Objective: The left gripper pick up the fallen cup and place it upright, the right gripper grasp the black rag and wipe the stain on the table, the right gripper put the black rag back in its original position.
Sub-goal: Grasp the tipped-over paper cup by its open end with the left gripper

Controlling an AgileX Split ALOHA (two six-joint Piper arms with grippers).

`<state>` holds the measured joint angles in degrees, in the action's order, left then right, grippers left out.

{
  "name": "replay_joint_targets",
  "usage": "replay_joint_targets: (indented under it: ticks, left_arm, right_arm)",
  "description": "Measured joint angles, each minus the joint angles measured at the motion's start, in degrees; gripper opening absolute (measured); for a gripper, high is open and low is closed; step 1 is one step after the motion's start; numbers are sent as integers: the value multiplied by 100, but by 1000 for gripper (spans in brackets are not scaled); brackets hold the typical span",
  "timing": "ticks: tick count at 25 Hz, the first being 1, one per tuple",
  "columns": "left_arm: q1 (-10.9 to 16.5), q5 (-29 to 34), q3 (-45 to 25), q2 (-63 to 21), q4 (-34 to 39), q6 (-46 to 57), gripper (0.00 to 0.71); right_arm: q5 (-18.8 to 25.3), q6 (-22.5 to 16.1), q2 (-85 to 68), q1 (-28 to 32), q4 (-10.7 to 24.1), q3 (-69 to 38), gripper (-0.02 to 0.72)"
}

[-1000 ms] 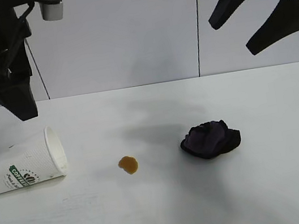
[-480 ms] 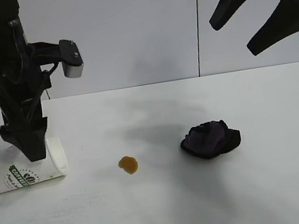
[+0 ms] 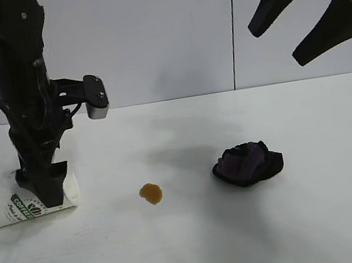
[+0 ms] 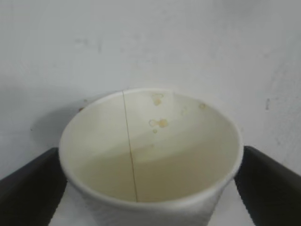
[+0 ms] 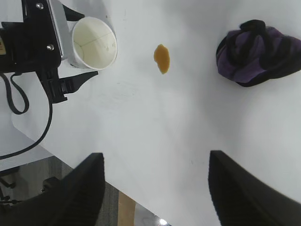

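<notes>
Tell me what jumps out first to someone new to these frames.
The left hand stands over the tipped cup at the table's left, its open fingers on either side of the rim. Next, the brown stain mid-table and the black rag to its right, with the right hand hanging open high above.

White cup (image 4: pixel 150 155) on its side on white desk (image 4: pixel 188 42), mouth facing camera. Vertical seam and small brown drips on inner wall. Black fingers (image 4: pixel 270 188) of left tool (image 4: pixel 150 188) spread wide, flanking rim both sides.
</notes>
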<state>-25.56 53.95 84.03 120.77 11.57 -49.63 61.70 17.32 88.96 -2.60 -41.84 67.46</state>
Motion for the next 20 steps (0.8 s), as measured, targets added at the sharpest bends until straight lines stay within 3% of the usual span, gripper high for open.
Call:
replay_joint_targets:
  ticks: [7, 11, 20]
  left_arm:
    - [8, -10, 0, 116, 107, 45, 692]
    - [8, -17, 0, 116, 107, 113, 629]
    - [8, 48, 6, 110, 118, 159, 563]
  right_arm:
    - [0, 15, 0, 0, 135, 0, 442]
    - [-11, 15, 0, 0, 137, 0, 442]
    - [-16, 15, 0, 0, 143, 0, 442]
